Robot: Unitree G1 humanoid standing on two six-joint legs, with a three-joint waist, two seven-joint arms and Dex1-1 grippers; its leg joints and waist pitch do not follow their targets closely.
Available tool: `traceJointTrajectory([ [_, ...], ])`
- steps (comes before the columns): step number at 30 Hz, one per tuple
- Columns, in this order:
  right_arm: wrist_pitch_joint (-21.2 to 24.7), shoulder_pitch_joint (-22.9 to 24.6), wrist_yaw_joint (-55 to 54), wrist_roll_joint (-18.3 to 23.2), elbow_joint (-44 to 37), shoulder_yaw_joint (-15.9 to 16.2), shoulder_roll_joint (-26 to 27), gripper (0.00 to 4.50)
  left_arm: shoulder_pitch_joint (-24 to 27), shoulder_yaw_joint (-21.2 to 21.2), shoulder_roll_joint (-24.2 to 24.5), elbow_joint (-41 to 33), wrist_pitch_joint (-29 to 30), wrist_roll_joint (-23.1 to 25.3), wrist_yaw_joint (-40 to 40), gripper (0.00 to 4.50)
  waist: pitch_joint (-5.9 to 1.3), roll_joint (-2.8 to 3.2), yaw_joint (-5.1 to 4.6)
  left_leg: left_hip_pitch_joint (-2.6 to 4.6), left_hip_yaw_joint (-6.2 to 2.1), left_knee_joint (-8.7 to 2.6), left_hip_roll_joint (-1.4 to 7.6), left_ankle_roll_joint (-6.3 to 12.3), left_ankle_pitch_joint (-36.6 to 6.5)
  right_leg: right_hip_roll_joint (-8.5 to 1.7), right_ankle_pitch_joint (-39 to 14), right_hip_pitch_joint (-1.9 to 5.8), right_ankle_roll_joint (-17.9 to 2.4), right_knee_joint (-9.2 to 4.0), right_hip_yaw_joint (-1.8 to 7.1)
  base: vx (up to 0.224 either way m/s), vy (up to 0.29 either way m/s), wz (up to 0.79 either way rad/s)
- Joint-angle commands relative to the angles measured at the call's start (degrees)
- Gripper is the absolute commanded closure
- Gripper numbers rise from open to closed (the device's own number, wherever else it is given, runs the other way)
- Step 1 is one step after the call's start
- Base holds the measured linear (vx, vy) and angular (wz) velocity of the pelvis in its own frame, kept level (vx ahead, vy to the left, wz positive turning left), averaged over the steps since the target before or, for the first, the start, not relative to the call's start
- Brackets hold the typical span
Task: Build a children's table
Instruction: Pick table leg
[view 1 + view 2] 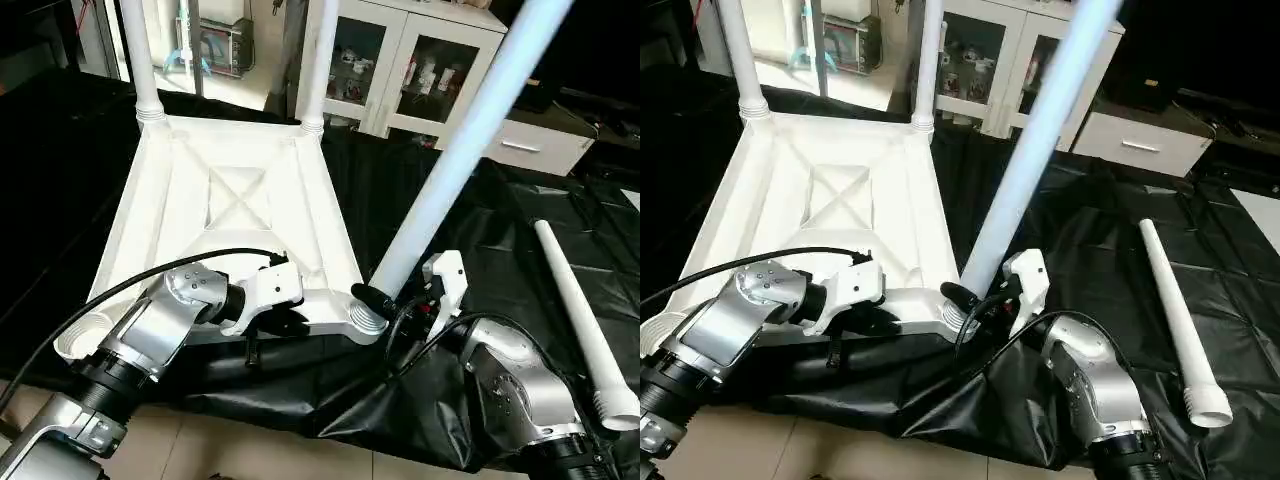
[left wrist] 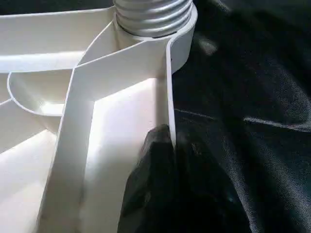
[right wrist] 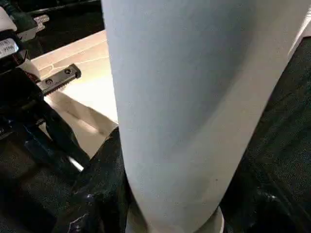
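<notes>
Right pincer (image 1: 385, 300) is clamped on a long tapered white tube leg (image 1: 470, 140) leaning in the near corner socket of the upturned white plastic ribbed tabletop (image 1: 225, 210). Left pincer (image 1: 290, 322) is pinched on its near rim. Leaning risks cross-threading.

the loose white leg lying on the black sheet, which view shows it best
The right eye view: the loose tapered white tube leg lies whole on the black plastic sheet, from narrow tip to flared end. The left eye view has it too, nearer the picture's edge.
</notes>
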Motion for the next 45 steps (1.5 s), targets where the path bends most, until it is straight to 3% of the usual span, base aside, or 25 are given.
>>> traceJointTrajectory([
  [1, 2.4, 1.8, -1.5, -4.2, 5.4, 1.7, -1.7, 2.59, -0.3, -1.0, -0.3, 0.7, 0.0, 0.8, 0.5, 4.5, -1.44, 1.5, -0.45, 0.71, -1.96, -6.18, 4.51, -3.03, -16.6, -5.65, -16.3, 0.7, -9.0, -5.25, 3.23, 0.0, 0.0, 0.0],
  [5, 1.0, -0.3, -8.2, -8.8, 8.9, 2.2, -1.0, 2.59, -0.6, 0.0, -2.3, 1.5, 3.1, 1.4, 4.4, 4.5, -1.23, 1.63, -0.92, 0.78, -2.11, -6.25, 4.44, -4.12, -19.1, -5.71, -19.7, 0.35, -8.7, -5.52, 3.21, 0.0, 0.0, 0.0],
  [6, 0.9, -3.1, -14.6, -10.5, 12.5, 0.9, 0.6, 2.59, -1.8, 0.8, -4.7, 2.9, 5.4, 2.2, 8.6, 4.5, -1.23, 1.82, -1.0, 0.76, -2.2, -6.35, 4.46, -4.48, -19.7, -5.72, -20.6, 0.39, -8.5, -5.57, 3.23, 0.0, 0.0, 0.0],
  [7, 0.9, -3.1, -14.6, -10.5, 12.5, 0.9, 0.6, 2.59, -1.8, 0.8, -4.7, 2.9, 5.4, 2.2, 8.6, 4.5, -1.01, 1.68, -1.44, 0.89, -2.34, -6.36, 4.24, -5.03, -22.0, -5.66, -24.0, 0.03, -8.0, -5.93, 3.15, 0.0, 0.0, 0.0],
  [10, 1.6, -12.0, -32.3, -10.7, 23.6, -4.7, 5.4, 2.59, -7.9, 4.8, -14.0, 9.3, 11.2, 2.4, 21.4, 4.5, -1.35, 1.5, -2.37, 1.08, -3.0, -6.25, 4.0, -5.98, -24.7, -5.87, -29.5, 0.06, -6.2, -6.32, 2.73, -0.053, 0.015, -0.07],
  [11, 1.6, -13.0, -34.2, -10.4, 24.9, -5.5, 6.0, 2.59, -8.7, 5.3, -15.1, 10.2, 11.8, 2.4, 22.9, 4.5, -1.88, 1.64, -2.51, 1.1, -2.96, -6.09, 4.08, -6.05, -22.4, -5.96, -25.5, 0.12, -6.6, -5.94, 2.78, 0.0, 0.0, 0.0],
  [12, 0.8, -16.0, -38.6, -8.7, 28.7, -8.0, 7.7, 2.59, -11.7, 6.8, -18.6, 12.8, 12.8, 1.8, 27.2, 4.5, -1.79, 1.53, -2.6, 0.87, -2.83, -6.16, 4.21, -5.84, -21.5, -5.76, -23.1, 0.16, -6.8, -5.98, 2.87, 0.0, 0.0, 0.0],
  [14, -0.1, -18.0, -41.5, -7.8, 31.3, -9.4, 8.8, 2.59, -13.7, 7.8, -20.7, 14.5, 12.8, 1.7, 30.3, 4.5, -2.02, 1.09, -2.26, 0.62, -1.82, -5.65, 3.89, -3.74, -14.5, -5.51, -12.8, 0.4, -8.5, -5.33, 3.12, 0.0, 0.0, 0.0],
  [16, -2.0, -21.0, -46.4, -7.0, 35.3, -11.0, 10.2, 2.59, -16.6, 9.1, -23.6, 16.6, 12.4, 1.9, 35.1, 4.5, -2.11, 1.51, -1.99, 0.68, -1.44, -5.39, 3.82, -2.73, -11.9, -5.61, -10.2, 0.45, -9.9, -5.15, 3.11, 0.0, 0.0, 0.0],
  [17, -2.5, -21.7, -47.6, -6.7, 36.4, -11.5, 10.5, 2.59, -17.3, 9.3, -24.2, 17.0, 12.2, 2.0, 36.0, 4.5, -2.15, 1.39, -2.07, 0.61, -1.31, -5.33, 3.78, -2.54, -11.3, -5.46, -9.0, 0.44, -10.2, -5.01, 3.11, 0.0, 0.0, 0.0],
  [18, -3.6, -22.9, -49.0, -7.1, 37.8, -11.5, 11.0, 2.59, -17.9, 9.4, -24.8, 17.4, 12.3, 2.3, 36.9, 4.5, -2.76, 1.41, -1.8, -0.04, -1.41, -5.01, 3.69, -1.79, -6.8, -5.49, -2.8, 1.51, -10.7, -4.01, 2.98, 0.057, -0.014, -0.01],
  [20, -5.1, -24.5, -50.4, -7.8, 39.7, -11.5, 11.7, 2.59, -18.6, 9.8, -25.7, 17.8, 12.4, 2.5, 38.1, 4.5, -3.55, 1.29, -1.5, -0.28, -0.91, -3.79, 3.09, 2.27, 6.0, -4.87, 15.7, 2.03, -13.0, -2.12, 2.87, 0.059, -0.014, -0.01],
  [22, -6.0, -25.6, -51.5, -8.1, 41.3, -11.7, 12.4, 2.59, -18.9, 10.0, -26.0, 18.4, 12.5, 2.6, 38.8, 4.5, -3.32, 1.3, -1.51, -0.42, -0.62, -3.52, 2.88, 5.54, 9.5, -4.75, 21.8, 2.01, -14.6, -1.88, 2.81, 0.056, -0.011, -0.01],
  [23, -6.5, -26.1, -51.9, -8.5, 42.1, -11.8, 12.8, 2.59, -18.9, 10.0, -26.1, 18.7, 12.6, 2.6, 39.1, 4.5, -3.34, 1.35, -1.42, -0.31, -0.61, -3.53, 2.97, 6.22, 9.1, -4.86, 21.7, 2.12, -15.0, -1.88, 2.8, 0.0, 0.0, 0.0],
  [25, -7.4, -26.8, -52.4, -8.9, 43.7, -11.9, 13.5, 2.59, -18.9, 9.8, -25.9, 19.4, 12.5, 2.7, 39.3, 4.5, -3.07, 1.39, -1.46, -0.18, -0.64, -3.77, 3.49, 6.84, 6.0, -5.09, 16.5, 2.07, -15.6, -2.28, 2.71, 0.0, 0.0, 0.0],
  [27, -8.4, -27.3, -52.8, -8.8, 45.4, -12.1, 13.8, 2.59, -18.9, 9.6, -25.7, 20.2, 12.4, 2.7, 39.6, 4.5, -2.77, 1.56, -1.54, 0.03, -0.64, -4.15, 3.83, 5.53, 1.6, -5.15, 9.7, 1.88, -15.3, -2.83, 2.67, 0.0, 0.0, 0.0],
  [29, -9.4, -27.8, -53.1, -8.8, 46.7, -12.1, 13.7, 2.59, -19.0, 9.6, -25.7, 20.7, 12.3, 2.5, 39.8, 4.5, -2.6, 1.82, -1.7, 0.22, -0.7, -4.51, 3.98, 2.96, -2.4, -5.06, 4.3, 1.7, -14.3, -3.22, 2.7, 0.0, 0.0, 0.0],
  [33, -10.4, -28.2, -52.8, -9.0, 47.5, -12.3, 13.7, 2.59, -19.0, 9.6, -25.7, 20.9, 12.3, 2.6, 39.9, 4.5, -2.69, 1.85, -1.71, 0.19, -0.62, -4.46, 3.88, 1.87, -2.3, -5.03, 5.8, 1.73, -13.8, -3.06, 2.79, 0.0, 0.0, 0.0],
  [36, -11.4, -28.8, -52.1, -9.2, 48.2, -12.5, 13.7, 2.59, -19.0, 9.6, -25.7, 21.2, 12.1, 2.5, 39.9, 4.5, -2.82, 1.82, -1.73, 0.21, -0.53, -4.28, 3.76, 2.61, -0.5, -4.96, 8.5, 1.76, -14.1, -2.81, 2.8, 0.0, 0.0, 0.0],
  [42, -12.5, -29.3, -49.9, -8.2, 48.6, -13.2, 13.6, 2.59, -18.9, 9.5, -25.1, 21.6, 11.8, 2.3, 39.0, 4.5, -2.86, 1.7, -1.69, 0.11, -0.48, -4.17, 3.79, 3.57, -0.6, -5.06, 8.4, 1.86, -14.5, -2.78, 2.85, 0.0, 0.0, 0.0],
  [45, -12.0, -29.9, -49.1, -9.5, 48.9, -12.0, 12.8, 2.59, -18.6, 9.0, -24.5, 21.2, 11.7, 2.2, 37.8, 4.5, -2.82, 1.71, -1.7, 0.15, -0.43, -4.15, 3.78, 3.81, -0.6, -5.02, 8.2, 1.78, -14.8, -2.81, 2.83, 0.0, 0.0, 0.0],
])
